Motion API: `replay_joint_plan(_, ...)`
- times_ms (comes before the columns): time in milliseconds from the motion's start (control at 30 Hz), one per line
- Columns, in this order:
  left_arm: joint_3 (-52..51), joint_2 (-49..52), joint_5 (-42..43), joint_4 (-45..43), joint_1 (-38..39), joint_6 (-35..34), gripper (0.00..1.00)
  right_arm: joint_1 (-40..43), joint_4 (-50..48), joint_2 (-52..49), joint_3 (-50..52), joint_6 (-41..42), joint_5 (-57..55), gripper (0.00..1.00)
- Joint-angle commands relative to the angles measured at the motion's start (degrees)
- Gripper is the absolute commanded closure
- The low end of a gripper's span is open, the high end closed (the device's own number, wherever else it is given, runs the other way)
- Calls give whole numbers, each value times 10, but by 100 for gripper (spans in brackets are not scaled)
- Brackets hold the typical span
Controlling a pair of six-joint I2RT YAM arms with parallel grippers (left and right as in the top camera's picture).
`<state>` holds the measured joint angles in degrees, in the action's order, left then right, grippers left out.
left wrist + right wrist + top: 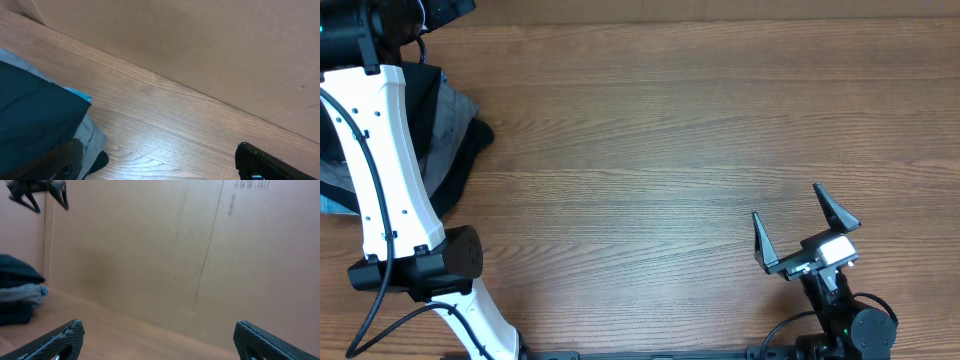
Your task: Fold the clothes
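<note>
A pile of clothes lies at the table's far left. Its top layer is the black T-shirt (pixel 35 112), also seen in the right wrist view (pixel 17 269) and partly under my left arm in the overhead view (pixel 428 76). Below it lie a grey garment (pixel 450 115) and a darker one (pixel 470 150). My left gripper (pixel 160 165) is open and empty; its left finger hangs over the pile's edge and its right finger over bare wood. My right gripper (pixel 788 205) is open and empty near the front right, far from the pile.
The wooden table (pixel 650 150) stretches between the pile and the right arm. A brown cardboard wall (pixel 150 245) stands along the far edge. A bit of light blue fabric (pixel 80 94) pokes out of the pile. My white left arm (pixel 390 150) crosses above the pile.
</note>
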<state>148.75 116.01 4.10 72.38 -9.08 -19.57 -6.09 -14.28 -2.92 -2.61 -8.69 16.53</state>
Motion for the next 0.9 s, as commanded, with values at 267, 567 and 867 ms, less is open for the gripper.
replay_joint_plan(267, -1, 1, 0, -2, 0, 1, 0, 2, 82, 28, 22, 53, -78, 0)
replay_joint_plan(567, -1, 1, 0, -2, 0, 1, 0, 2, 182, 28, 22, 61, -79, 0)
replay_joint_plan(867, -1, 1, 0, -2, 1, 1, 0, 2, 182, 27, 22, 61, -79, 0)
